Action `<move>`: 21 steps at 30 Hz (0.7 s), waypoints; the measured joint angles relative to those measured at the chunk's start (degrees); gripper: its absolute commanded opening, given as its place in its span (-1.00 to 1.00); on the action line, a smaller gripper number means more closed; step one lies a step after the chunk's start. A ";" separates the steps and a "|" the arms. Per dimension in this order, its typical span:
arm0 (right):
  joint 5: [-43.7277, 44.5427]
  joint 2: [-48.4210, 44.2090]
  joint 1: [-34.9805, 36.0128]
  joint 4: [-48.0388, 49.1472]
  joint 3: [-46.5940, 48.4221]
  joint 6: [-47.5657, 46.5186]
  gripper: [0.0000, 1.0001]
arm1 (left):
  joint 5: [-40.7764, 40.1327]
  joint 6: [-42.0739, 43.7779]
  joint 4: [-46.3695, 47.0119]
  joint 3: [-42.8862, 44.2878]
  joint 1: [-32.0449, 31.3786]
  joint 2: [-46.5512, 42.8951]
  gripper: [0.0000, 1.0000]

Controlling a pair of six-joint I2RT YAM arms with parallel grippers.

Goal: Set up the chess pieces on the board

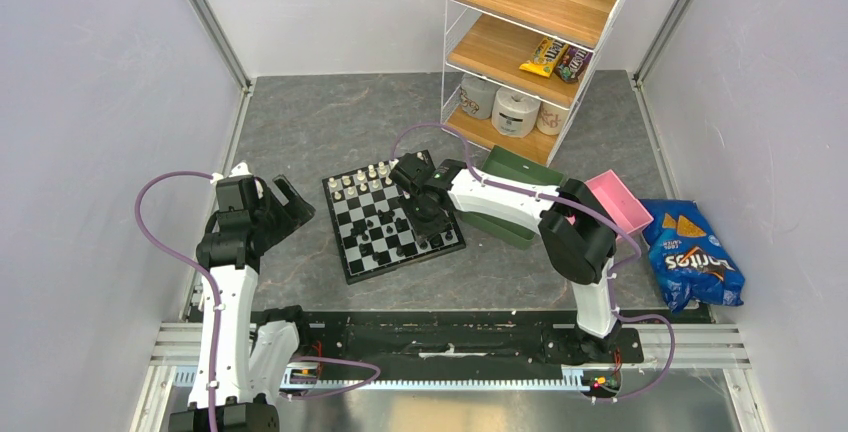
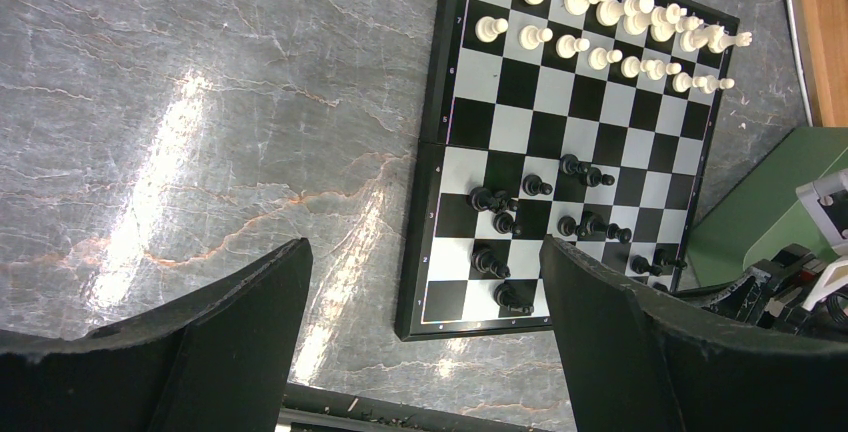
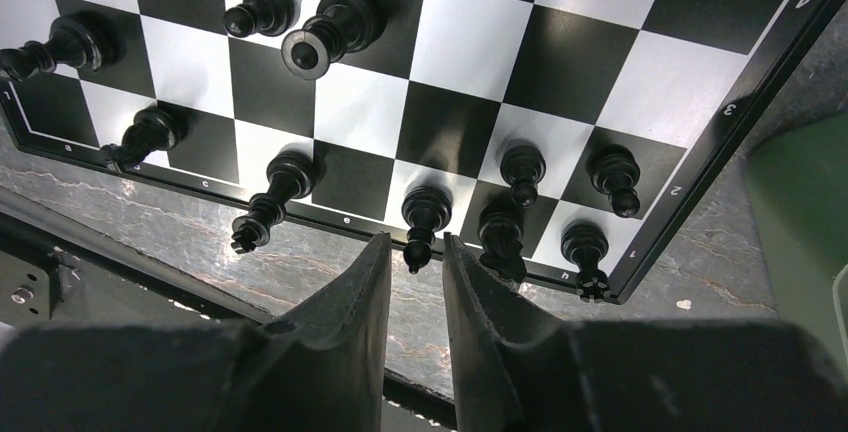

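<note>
The right claw (image 3: 416, 245) is narrowly parted and pinches nothing. A small black chess piece (image 3: 424, 214) stands upright just ahead of its tips on the black-and-white chequered board (image 3: 460, 42). The left claw (image 1: 288, 202), spread wide, is farther off.

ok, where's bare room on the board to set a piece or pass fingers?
Free: the board middle ranks, between the white rows and the black cluster; also grey tabletop left of it. Crowded: the near ranks, around the right gripper.
</note>
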 measured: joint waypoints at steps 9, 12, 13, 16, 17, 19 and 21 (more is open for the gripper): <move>0.79 -0.02 0.00 -1.18 3.34 -0.63 -0.19 | 0.00 0.00 0.00 0.00 0.00 0.00 0.82; 1.25 0.00 0.00 -1.40 6.23 -1.03 -0.15 | 0.00 0.00 0.00 0.00 0.00 -0.02 0.82; 1.33 0.02 0.00 -1.42 7.13 -1.11 -0.14 | -0.02 0.00 0.00 0.00 0.00 -0.02 0.82; 1.49 0.37 0.00 -1.64 10.43 -1.44 -0.12 | 0.00 0.00 0.00 0.00 0.00 -0.02 0.82; 1.55 0.83 0.00 -1.77 11.96 -1.57 -0.12 | -0.02 0.00 0.00 0.00 0.00 -0.02 0.82; 1.66 2.25 0.00 -1.88 15.02 -1.88 -0.12 | -0.02 0.00 0.00 0.00 0.00 -0.02 0.82; 1.90 4.07 0.00 -1.97 17.66 -2.25 -0.12 | 0.00 0.00 0.00 0.00 0.00 -0.02 0.82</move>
